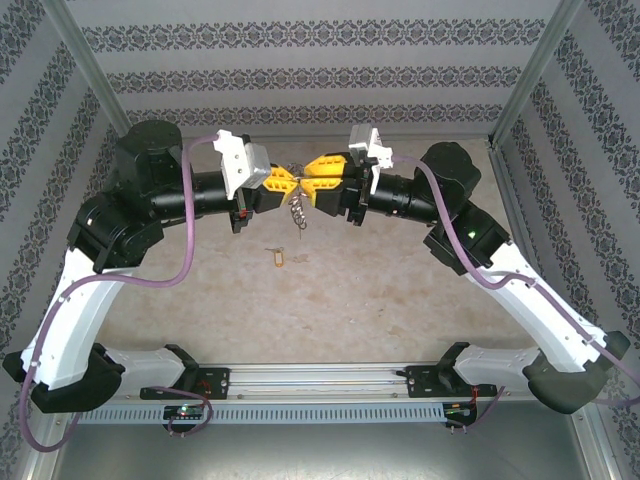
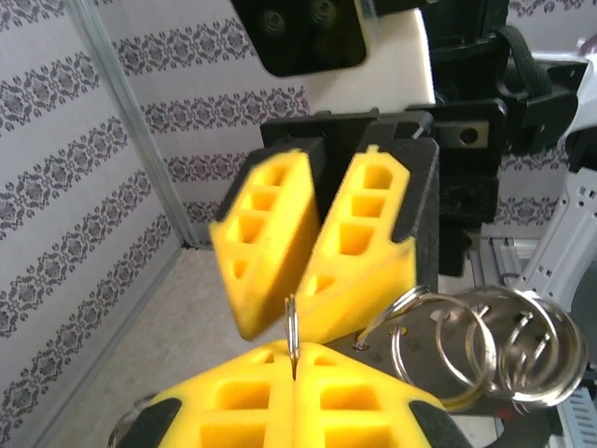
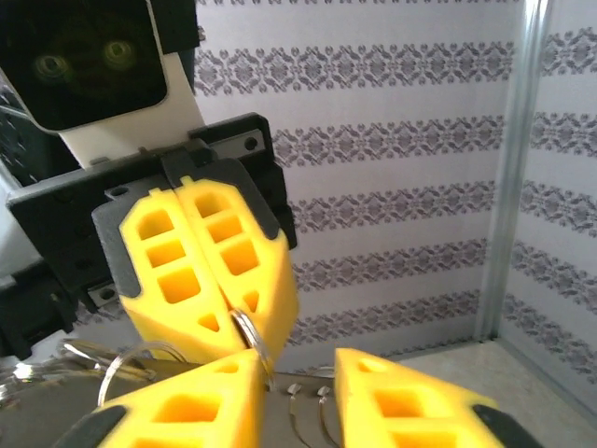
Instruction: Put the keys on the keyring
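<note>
Pinching the keyring (image 2: pixel 291 329) with the left hand (image 2: pixel 294 362): yellow fingers (image 2: pixel 233 406) squeezed flat together, no gap, the thin wire caught right at the tips. From the left wrist, seen edge-on, so just a thin silver line, standing straight up out of the tips and pointing at the other hand.

Facing it tip to tip, the right hand (image 3: pixel 300 369), part way open, with a clear gap between its two yellow fingers (image 3: pixel 187 411). Nothing gripped in that gap. From the right wrist, the keyring curving out of the shut left tips, just beside the finger on the left of the picture; touching or not, hard to tell.

From above, both hands up over the bench (image 1: pixel 400 290), tips close together, far from the arm bases. Hanging just under that meeting place, the keys (image 1: pixel 298 212): a small jagged silver bunch, long way running down the picture toward the arm bases, low end leaning a bit to the right.

Next to the left hand's tips in its wrist view, a bunch of round silver loops (image 2: pixel 494 350), side by side. Flat on the bench, nearer the bases and apart from the keys, a small yellow tag (image 1: pixel 277 258), long way running down the picture.
</note>
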